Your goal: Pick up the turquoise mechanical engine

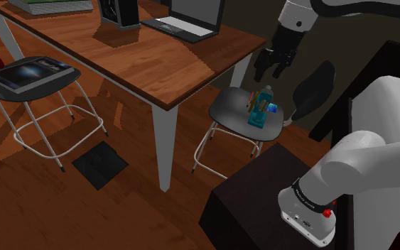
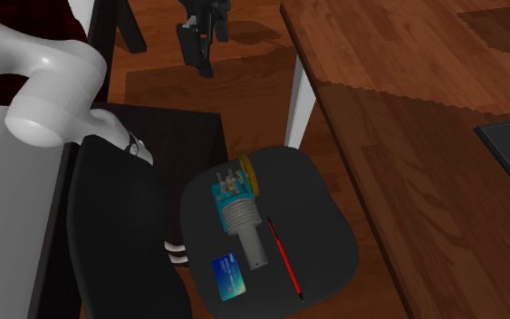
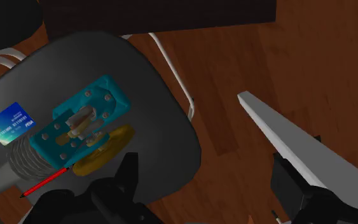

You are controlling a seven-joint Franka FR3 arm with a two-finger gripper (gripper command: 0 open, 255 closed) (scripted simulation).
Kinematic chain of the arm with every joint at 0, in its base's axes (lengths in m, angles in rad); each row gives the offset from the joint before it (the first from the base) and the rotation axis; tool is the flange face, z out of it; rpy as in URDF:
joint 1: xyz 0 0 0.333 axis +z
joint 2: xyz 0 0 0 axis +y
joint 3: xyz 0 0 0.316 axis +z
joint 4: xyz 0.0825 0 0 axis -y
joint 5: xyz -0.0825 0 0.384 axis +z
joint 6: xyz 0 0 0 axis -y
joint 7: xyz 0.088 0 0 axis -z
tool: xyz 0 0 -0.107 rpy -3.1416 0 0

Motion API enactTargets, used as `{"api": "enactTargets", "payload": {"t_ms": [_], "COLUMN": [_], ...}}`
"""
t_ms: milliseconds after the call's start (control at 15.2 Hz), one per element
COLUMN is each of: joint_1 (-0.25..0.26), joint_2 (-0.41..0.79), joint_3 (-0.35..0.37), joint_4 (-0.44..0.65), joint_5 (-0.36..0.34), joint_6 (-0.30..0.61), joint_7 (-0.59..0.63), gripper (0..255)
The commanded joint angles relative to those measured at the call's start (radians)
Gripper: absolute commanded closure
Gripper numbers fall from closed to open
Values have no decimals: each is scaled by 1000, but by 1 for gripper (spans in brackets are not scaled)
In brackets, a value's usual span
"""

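The turquoise engine (image 1: 262, 106) has a grey ribbed cylinder and a yellow wheel. It lies on its side on a dark chair seat (image 1: 230, 110). From above, the engine (image 2: 232, 204) lies in the middle of the seat (image 2: 321, 227). My gripper (image 1: 275, 69) hangs open well above the seat, apart from the engine. In the second exterior view the gripper (image 2: 198, 54) is over the floor beyond the chair. In the wrist view the engine (image 3: 75, 130) lies beyond the left finger (image 3: 125, 181) of the gripper (image 3: 206, 191), not between the fingers.
A blue card (image 2: 229, 276) and a red pen (image 2: 284, 258) lie on the seat beside the engine. The wooden table (image 1: 120, 50) with a laptop (image 1: 187, 21) stands close, its white leg (image 3: 298, 146) by the chair. Another chair (image 1: 28, 74) holds a tablet. The dark stand (image 1: 262, 199) is near.
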Motion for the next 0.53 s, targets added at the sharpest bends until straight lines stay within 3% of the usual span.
{"api": "enactTargets", "payload": {"t_ms": [0,462], "joint_1": [0,-163], "joint_2": [0,190], "joint_3": [0,24], "joint_4": [0,16], "joint_5": [0,2], "joint_6": [0,152], "joint_7": [0,339], "gripper": [0,0]}}
